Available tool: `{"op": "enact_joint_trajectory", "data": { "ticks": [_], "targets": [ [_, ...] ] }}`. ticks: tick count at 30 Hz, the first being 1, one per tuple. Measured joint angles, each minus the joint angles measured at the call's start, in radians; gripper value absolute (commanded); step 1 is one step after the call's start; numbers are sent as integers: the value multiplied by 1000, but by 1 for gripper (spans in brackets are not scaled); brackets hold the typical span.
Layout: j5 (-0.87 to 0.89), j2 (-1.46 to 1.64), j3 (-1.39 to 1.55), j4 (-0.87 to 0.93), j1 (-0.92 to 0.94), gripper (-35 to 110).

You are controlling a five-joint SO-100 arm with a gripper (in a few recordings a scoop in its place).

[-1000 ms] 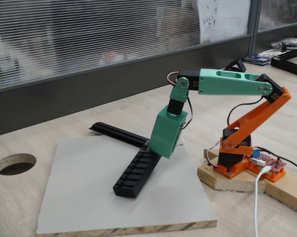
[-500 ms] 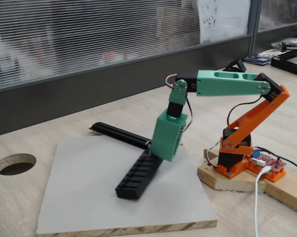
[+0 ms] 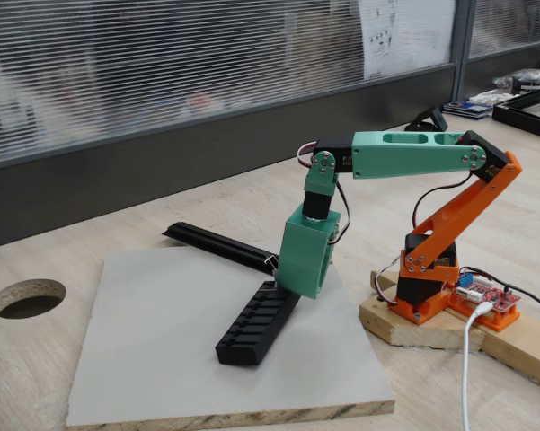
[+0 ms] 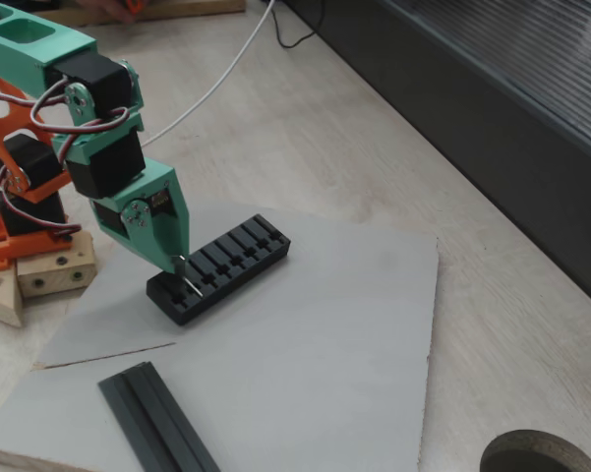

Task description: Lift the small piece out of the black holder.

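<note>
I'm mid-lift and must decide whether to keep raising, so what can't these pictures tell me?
- The tiny silver-grey metal bracket: too small to confirm it is loose in the black slotted plastic block.
- The green two-finger gripper: its body covers the jaws, so the grip is unreadable.
- The block's far end: partly hidden behind the gripper.
- The long black rail: cut off by the bottom edge.

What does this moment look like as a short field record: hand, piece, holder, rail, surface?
hand: green hand pointing down at one end of the black holder, tips closed
small piece: thin silvery piece pinched at the tips, standing up out of an end slot
holder: lying flat on the grey board, other slots look empty
rail: long black rail, apart from the holder
</note>
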Motion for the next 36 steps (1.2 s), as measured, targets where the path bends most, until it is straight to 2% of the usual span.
{"op": "enact_joint_trajectory", "data": {
  "ticks": [36],
  "targets": [
    [0,0,-476,3,0,2]
  ]
}}
